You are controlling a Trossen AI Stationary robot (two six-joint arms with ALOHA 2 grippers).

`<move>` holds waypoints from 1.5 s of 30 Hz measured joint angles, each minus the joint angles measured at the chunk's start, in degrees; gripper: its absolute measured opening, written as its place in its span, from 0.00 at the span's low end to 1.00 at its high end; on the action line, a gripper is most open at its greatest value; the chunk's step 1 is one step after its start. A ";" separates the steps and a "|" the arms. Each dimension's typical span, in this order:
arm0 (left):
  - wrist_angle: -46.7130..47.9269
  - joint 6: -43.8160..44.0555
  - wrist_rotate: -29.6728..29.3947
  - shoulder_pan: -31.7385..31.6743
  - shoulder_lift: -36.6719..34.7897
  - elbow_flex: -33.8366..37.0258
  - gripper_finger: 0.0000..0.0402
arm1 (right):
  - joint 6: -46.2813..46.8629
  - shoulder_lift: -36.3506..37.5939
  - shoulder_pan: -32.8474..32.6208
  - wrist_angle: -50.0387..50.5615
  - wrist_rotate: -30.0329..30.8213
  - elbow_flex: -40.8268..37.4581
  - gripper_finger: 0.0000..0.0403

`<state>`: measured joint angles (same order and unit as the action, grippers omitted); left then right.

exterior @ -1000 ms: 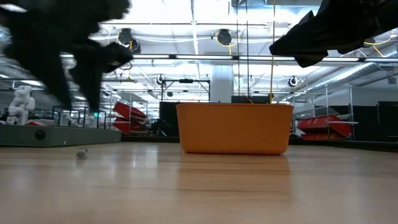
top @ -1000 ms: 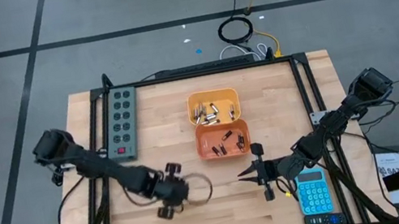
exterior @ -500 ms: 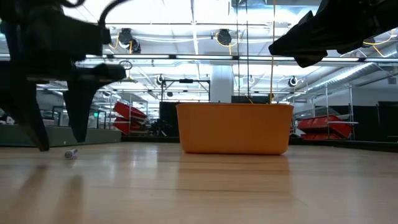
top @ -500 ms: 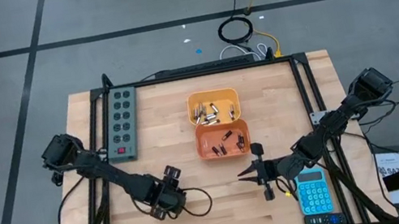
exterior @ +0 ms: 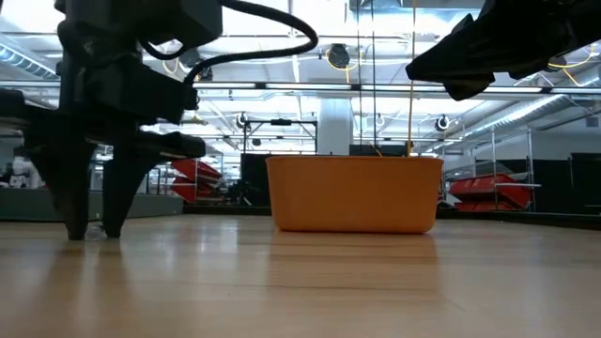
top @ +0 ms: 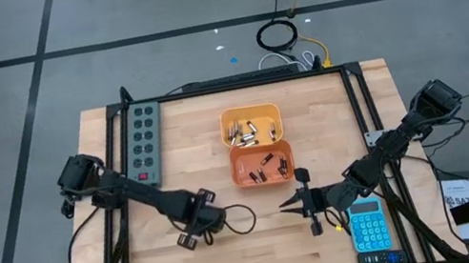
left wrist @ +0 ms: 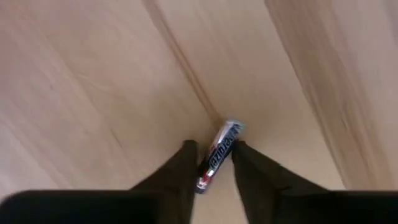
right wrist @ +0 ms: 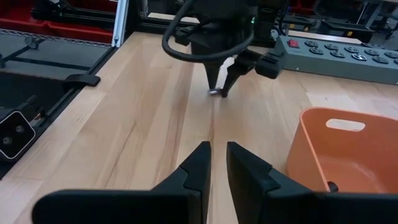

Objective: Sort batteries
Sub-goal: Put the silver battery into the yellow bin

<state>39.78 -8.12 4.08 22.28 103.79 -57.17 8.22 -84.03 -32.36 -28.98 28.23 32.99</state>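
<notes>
From above I judge the sort nearly done: the upper orange bin [top: 251, 127] at frame centre holds the silvery batteries [top: 241, 132], the lower orange bin [top: 261, 162] touching it holds the dark batteries [top: 265, 167], and I see no loose cells elsewhere on the counter [top: 237, 257]. One is left: the left gripper [left wrist: 214, 163] stands left of centre, low in the high frame, its jaws closing around a last battery [left wrist: 217, 155] that lies on the wood, not lifted. Both wrist views show that cell; from above the gripper body hides it. The right gripper [top: 296, 204] waits below the bins beside the blue calculator [top: 369, 228], jaws nearly together on nothing.
</notes>
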 joint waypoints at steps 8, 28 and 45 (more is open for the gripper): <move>-0.01 -4.39 -2.08 0.36 0.35 -0.04 0.05 | -0.34 0.00 0.00 0.07 0.00 0.00 0.11; 4.43 -1.36 -14.43 1.22 -4.35 -3.82 0.05 | -0.14 0.00 0.00 0.09 0.26 0.00 0.11; -2.42 -15.58 -33.10 -11.70 -13.55 -3.98 0.05 | -0.53 0.00 0.57 0.35 0.26 0.00 0.11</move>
<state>37.36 -23.71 -29.02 10.59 90.24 -61.14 7.68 -84.03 -31.79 -28.62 28.49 32.99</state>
